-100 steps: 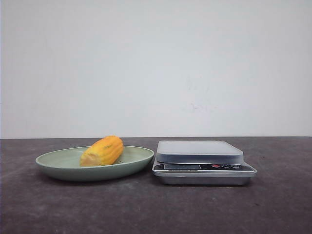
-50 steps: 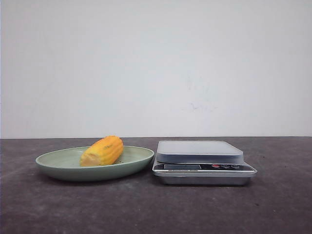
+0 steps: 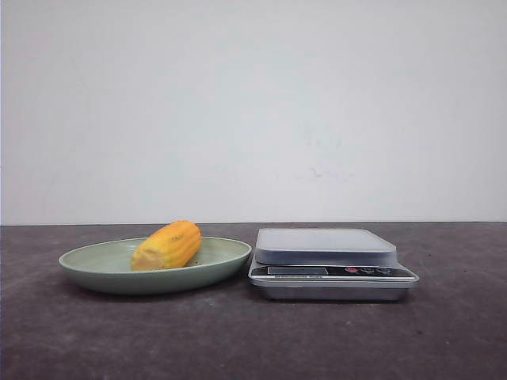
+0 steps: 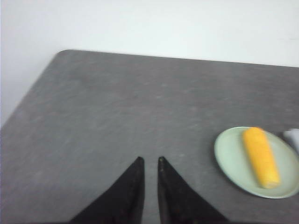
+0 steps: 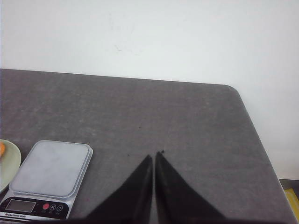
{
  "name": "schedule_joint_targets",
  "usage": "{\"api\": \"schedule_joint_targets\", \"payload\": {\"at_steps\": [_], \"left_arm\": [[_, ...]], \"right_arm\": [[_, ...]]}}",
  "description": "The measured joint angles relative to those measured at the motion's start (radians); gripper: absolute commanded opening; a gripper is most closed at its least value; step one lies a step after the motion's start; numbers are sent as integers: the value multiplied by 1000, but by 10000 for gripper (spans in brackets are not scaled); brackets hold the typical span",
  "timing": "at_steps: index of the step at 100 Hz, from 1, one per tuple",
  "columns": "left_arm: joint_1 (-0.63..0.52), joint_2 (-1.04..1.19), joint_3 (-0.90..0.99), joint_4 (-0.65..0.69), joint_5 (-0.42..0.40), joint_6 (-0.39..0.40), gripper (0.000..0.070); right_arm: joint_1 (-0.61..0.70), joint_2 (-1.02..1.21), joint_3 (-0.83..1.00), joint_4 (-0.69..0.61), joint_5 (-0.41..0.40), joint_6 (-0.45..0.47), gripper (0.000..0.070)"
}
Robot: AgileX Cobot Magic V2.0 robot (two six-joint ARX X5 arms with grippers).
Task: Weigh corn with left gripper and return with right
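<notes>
Corn (image 3: pixel 166 245) lay on its side in the shallow green plate (image 3: pixel 95 273), slanting across it with the paler cut end toward the plate's left in the front view. We saw the plate resting on the dark grey table (image 3: pixel 238 340), just beside a silver kitchen scale (image 3: pixel 329 273) on its right; whether the two touched we could not tell. The scale's pan carried nothing, and its display and red button faced the camera.

From the left wrist view we found the left gripper (image 4: pixel 150 161) hanging over bare tabletop, well apart from the corn (image 4: pixel 261 156) and its plate (image 4: pixel 229 158); its black fingers (image 4: pixel 133 186) stood a narrow gap apart, gripping nothing. From the right wrist view the right gripper (image 5: pixel 154 155) hovered over the table beside the scale (image 5: pixel 49 170), its fingertips pressed almost together with nothing between them. Neither arm appeared in the front view.
</notes>
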Motion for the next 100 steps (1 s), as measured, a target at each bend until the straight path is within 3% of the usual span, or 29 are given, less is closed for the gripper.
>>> {"api": "schedule_joint_targets", "payload": {"at_steps": [20, 28, 36, 58, 66, 100], "left_arm": [[187, -32, -172, 142, -21, 3, 5], [263, -75, -270, 240, 23, 12, 5], [333, -129, -389, 390, 146, 45, 5], [472, -238, -764, 933, 636, 195, 5], [525, -272, -887, 1067, 767, 209, 5], [577, -417, -1267, 1242, 794, 164, 5]], "right_arm": [[0, 0, 0, 0, 1, 0, 0], [0, 0, 0, 0, 0, 0, 0], [0, 0, 0, 0, 0, 0, 0], [0, 0, 0, 0, 0, 0, 0], [0, 0, 0, 0, 0, 0, 0], [0, 0, 0, -1, 0, 0, 0]]}}
